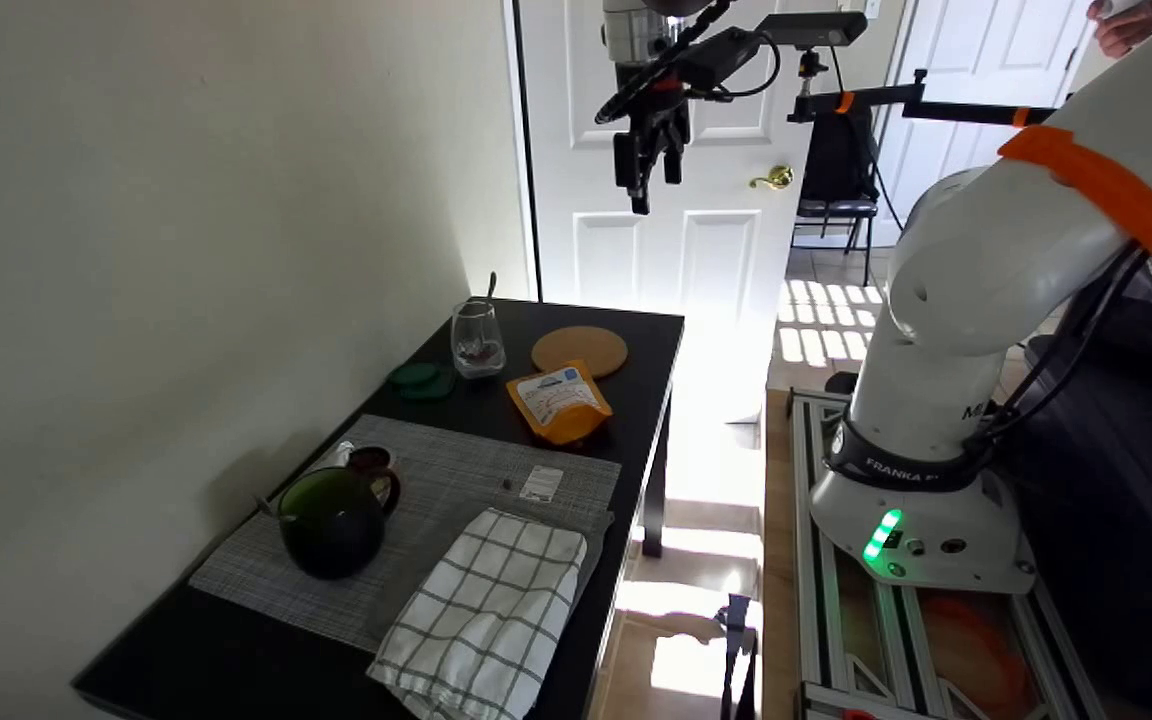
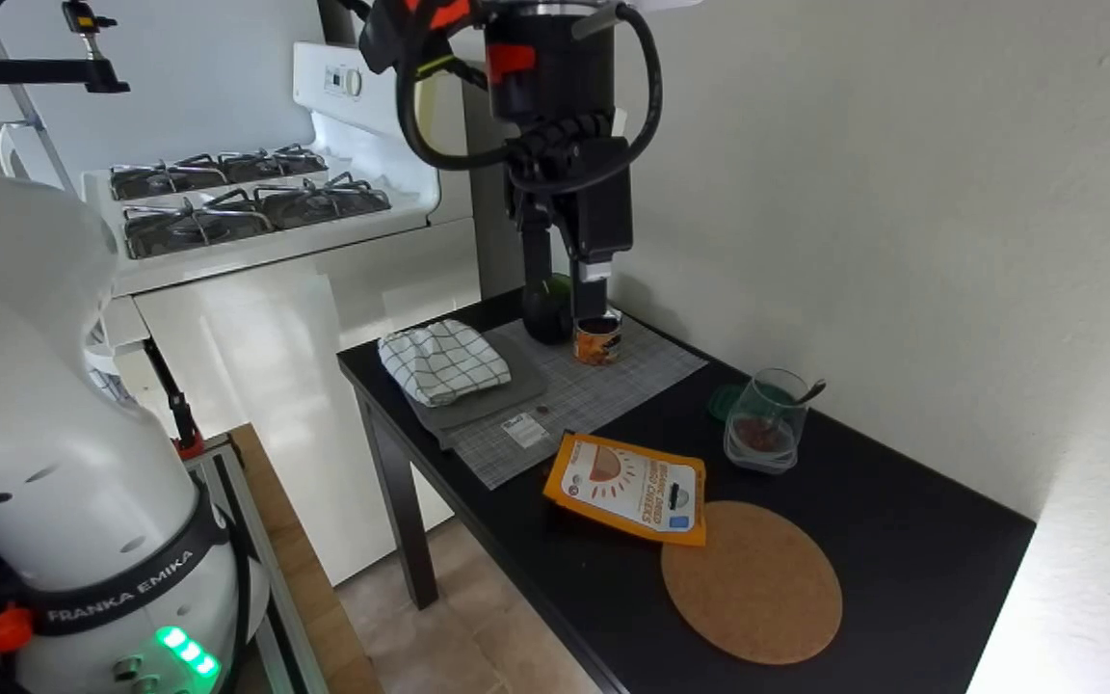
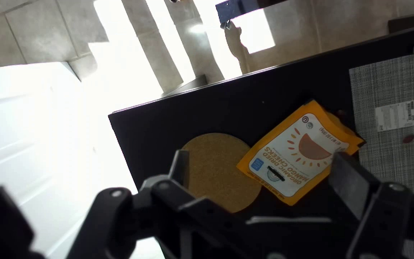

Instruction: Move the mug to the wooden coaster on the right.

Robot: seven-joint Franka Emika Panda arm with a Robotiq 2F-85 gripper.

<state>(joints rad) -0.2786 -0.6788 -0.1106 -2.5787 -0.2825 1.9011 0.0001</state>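
The mug [image 1: 334,530] is squat and dark green-black. It stands upright on a grey placemat, its handle toward a small can; in an exterior view the mug [image 2: 545,316] is partly hidden behind a finger. The wooden coaster [image 2: 757,588] is a flat tan disc at the opposite end of the black table; it also shows in an exterior view [image 1: 588,345] and in the wrist view [image 3: 221,169]. An orange pouch overlaps its edge. My gripper [image 1: 654,185] is open and empty, high above the table; in the wrist view its fingers [image 3: 264,172] are wide apart over the coaster and pouch.
The orange pouch [image 2: 632,487] lies between coaster and placemat [image 2: 574,405]. A clear glass with a spoon [image 1: 477,340] and green discs [image 1: 421,380] stand by the wall. A small can [image 2: 597,339] is beside the mug. A checked cloth [image 1: 486,610] lies near the table edge.
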